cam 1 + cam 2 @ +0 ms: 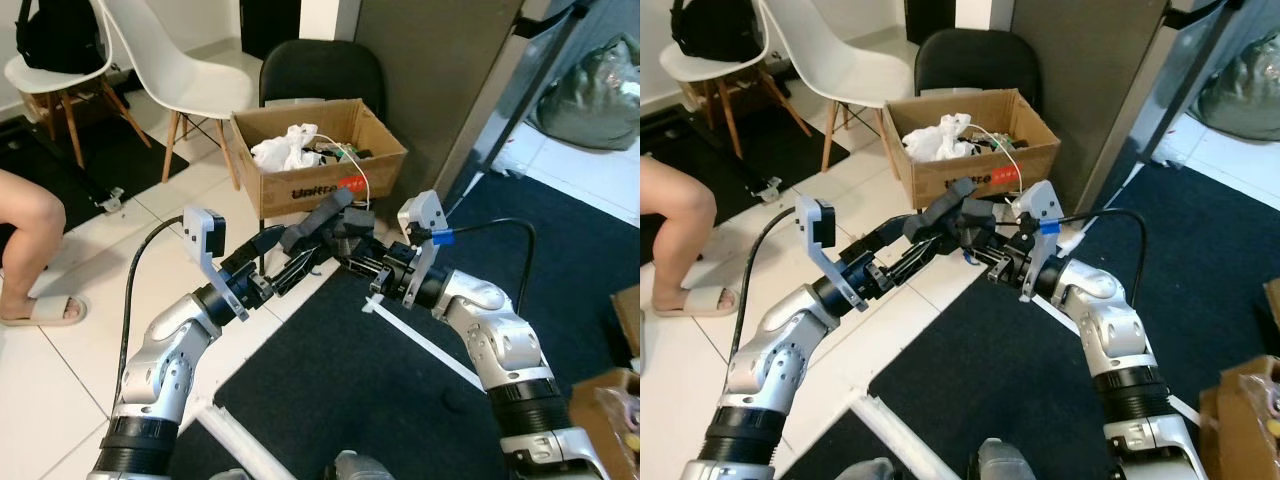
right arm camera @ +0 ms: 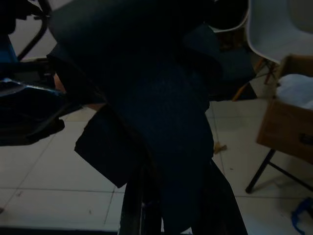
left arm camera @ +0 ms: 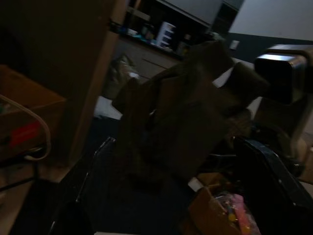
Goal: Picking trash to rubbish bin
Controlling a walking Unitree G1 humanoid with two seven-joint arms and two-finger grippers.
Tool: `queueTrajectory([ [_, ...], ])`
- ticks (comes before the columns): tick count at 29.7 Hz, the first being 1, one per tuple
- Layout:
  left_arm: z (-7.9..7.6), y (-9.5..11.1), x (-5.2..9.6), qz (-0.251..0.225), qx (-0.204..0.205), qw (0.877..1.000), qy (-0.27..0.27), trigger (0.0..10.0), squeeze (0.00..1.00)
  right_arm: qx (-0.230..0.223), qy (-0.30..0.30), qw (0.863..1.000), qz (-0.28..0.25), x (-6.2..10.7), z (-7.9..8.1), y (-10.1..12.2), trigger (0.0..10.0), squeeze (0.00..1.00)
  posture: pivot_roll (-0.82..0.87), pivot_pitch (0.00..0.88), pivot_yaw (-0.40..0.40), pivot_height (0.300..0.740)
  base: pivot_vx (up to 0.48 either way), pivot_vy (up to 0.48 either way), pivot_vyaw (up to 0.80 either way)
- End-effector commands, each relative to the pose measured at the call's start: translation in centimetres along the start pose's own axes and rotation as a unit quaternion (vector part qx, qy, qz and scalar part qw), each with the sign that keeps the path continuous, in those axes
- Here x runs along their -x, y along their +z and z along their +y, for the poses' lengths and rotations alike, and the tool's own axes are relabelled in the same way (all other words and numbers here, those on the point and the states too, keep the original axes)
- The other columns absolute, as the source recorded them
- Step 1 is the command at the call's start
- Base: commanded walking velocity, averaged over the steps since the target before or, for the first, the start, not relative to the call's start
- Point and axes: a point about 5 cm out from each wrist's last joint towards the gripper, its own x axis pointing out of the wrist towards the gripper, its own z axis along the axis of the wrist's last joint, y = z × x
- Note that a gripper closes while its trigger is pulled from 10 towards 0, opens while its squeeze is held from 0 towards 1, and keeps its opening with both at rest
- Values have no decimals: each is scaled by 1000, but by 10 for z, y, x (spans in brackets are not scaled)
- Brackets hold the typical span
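A crumpled dark grey piece of trash (image 1: pixel 335 222) hangs in the air between my two grippers, just in front of the open cardboard box (image 1: pixel 375 168) that serves as the bin. My left gripper (image 1: pixel 302 258) comes in from the left and stands open at the piece's near end. From the right, my right gripper (image 1: pixel 352 262) is shut on its underside. In the right wrist view the dark piece (image 2: pixel 161 127) covers the fingers. White crumpled paper (image 1: pixel 285 148) and a white cable lie in the box.
A person's bare leg and sandal (image 1: pixel 35 300) are at the left on the white tiles. White chairs (image 1: pixel 170 60) and a black chair (image 1: pixel 320 65) stand behind the box. Dark carpet (image 1: pixel 400 400) with a white strip (image 1: pixel 430 350) lies under my arms. A grey wall panel (image 1: pixel 440 80) rises right of the box.
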Motion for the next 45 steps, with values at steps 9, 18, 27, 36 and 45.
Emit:
queueTrajectory([
  [9,0,-3,0,8,7,1000,-10,10000,0,-1,-2,1000,6,1,-1,1,10000,0,-62,0,-44,740,327,0,0],
  [18,0,-3,0,7,7,1000,-12,10000,0,0,-3,1000,8,1,-2,1,10000,0,-63,0,-44,740,326,0,0],
  [27,1,-3,0,7,7,1000,-13,10000,0,2,-4,1000,8,1,-1,2,10000,0,-62,0,-43,740,339,0,0],
  [36,1,-4,0,5,10,1000,-11,10000,0,4,-5,1000,9,1,-2,3,10000,0,-62,0,-43,740,409,0,0],
  [45,1,-3,0,4,12,1000,-11,10000,0,1,-6,1000,12,1,-2,3,10000,0,-63,0,-43,740,480,0,-74],
])
